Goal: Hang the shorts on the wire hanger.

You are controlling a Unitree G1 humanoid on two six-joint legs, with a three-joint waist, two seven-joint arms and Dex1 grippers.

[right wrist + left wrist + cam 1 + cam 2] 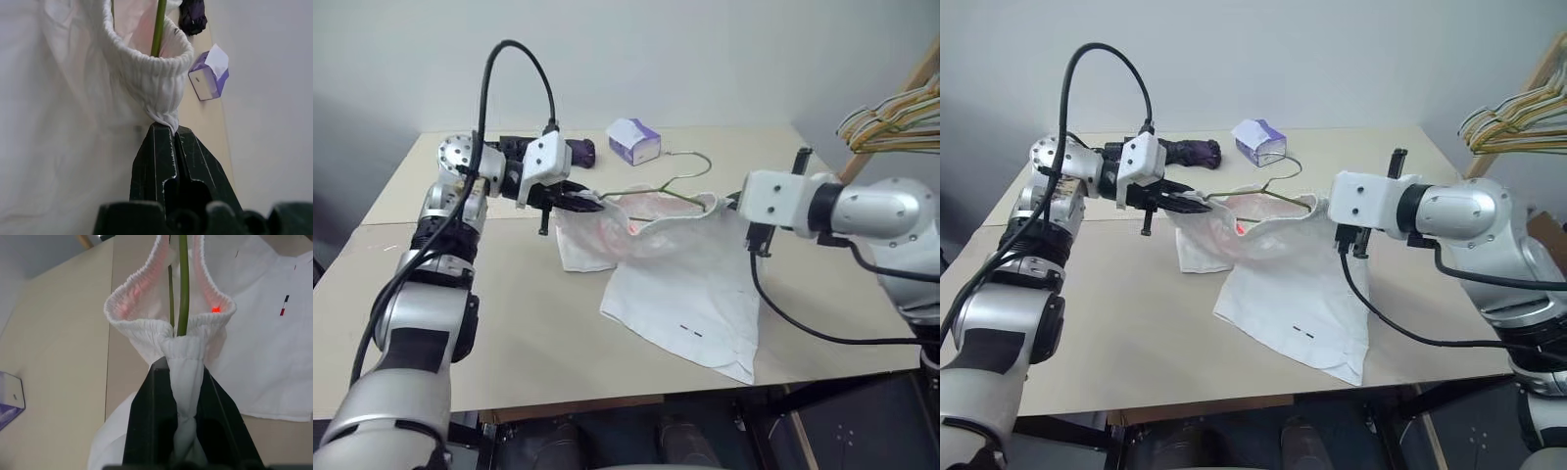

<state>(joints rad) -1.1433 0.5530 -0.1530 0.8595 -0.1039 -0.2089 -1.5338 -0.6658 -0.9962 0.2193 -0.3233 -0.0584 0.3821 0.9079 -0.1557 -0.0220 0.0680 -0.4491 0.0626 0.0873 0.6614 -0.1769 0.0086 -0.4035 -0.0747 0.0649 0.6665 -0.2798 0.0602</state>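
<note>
Shorts [680, 284]: thin white cloth, light and limp; they sag and bunch, so the gathered elastic waistband, the firmest part, is the judged hold. Both arms have it there: left gripper [182, 382] jaws clamped on one end of the band, right gripper [168, 134] jaws pinched together on the other. Waistband is held up and stretched open, legs trailing onto the surface [509, 333]. Wire hanger [680, 181] runs inside the band, its hook toward the tissue box [633, 140]. Hidden: the hanger's shoulders under cloth, and whether either grip also catches wire.
</note>
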